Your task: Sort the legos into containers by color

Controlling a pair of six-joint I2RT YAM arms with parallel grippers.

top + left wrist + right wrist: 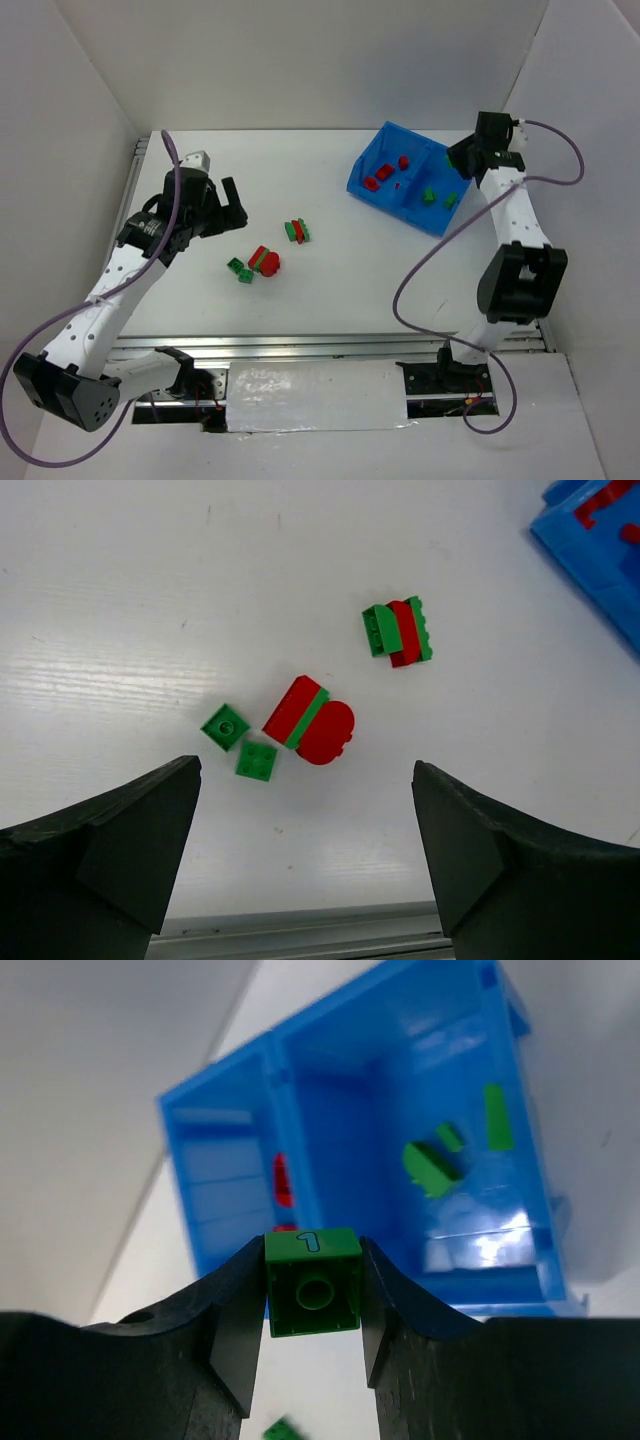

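Observation:
My right gripper (pixel 314 1295) is shut on a green lego (pixel 313 1281) marked "1" and holds it above the blue bin (pixel 300 1150). Its right compartment holds green legos (pixel 430 1165); a red one (pixel 283 1180) shows in the left. In the top view the bin (pixel 372 190) sits at the back right, with red legos (pixel 381 176) on its left and green ones (pixel 428 197) on its right, beside the right gripper (pixel 462 158). My left gripper (pixel 305 830) is open and empty above two small green legos (pixel 240 743), a red-green cluster (pixel 312 720) and a second cluster (pixel 398 632).
White walls close in the table on the left, back and right. A metal rail (pixel 300 920) runs along the near table edge below my left gripper. The loose legos (pixel 262 262) lie mid-table, left of centre.

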